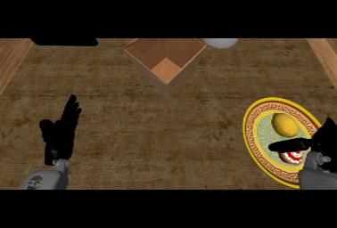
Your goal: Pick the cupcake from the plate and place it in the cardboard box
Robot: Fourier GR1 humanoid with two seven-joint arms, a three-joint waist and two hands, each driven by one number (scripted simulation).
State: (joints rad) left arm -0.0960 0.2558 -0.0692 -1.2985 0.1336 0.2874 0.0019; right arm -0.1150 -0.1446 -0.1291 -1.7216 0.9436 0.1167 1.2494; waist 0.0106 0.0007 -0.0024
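Right robot hand (324,136) over plate's right side, fingers spread, thumb stretched out just above small white red-striped cupcake (291,156); nothing pinched.
Cupcake sits on round yellow-rimmed patterned plate (250,133), near yellow oval item (284,124).
Step judged: grasp approach.
Next: curl round cupcake, lift clear of rim, carry to open brown cardboard box (164,62) at far centre.
Brown counter (164,133) between plate and box unobstructed.
Left robot hand (60,131) rests open at left.

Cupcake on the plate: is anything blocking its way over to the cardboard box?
Nothing visible does. No object lies on the counter between the plate and the cardboard box. A yellow item shares the plate beside the cupcake, off the direct line.
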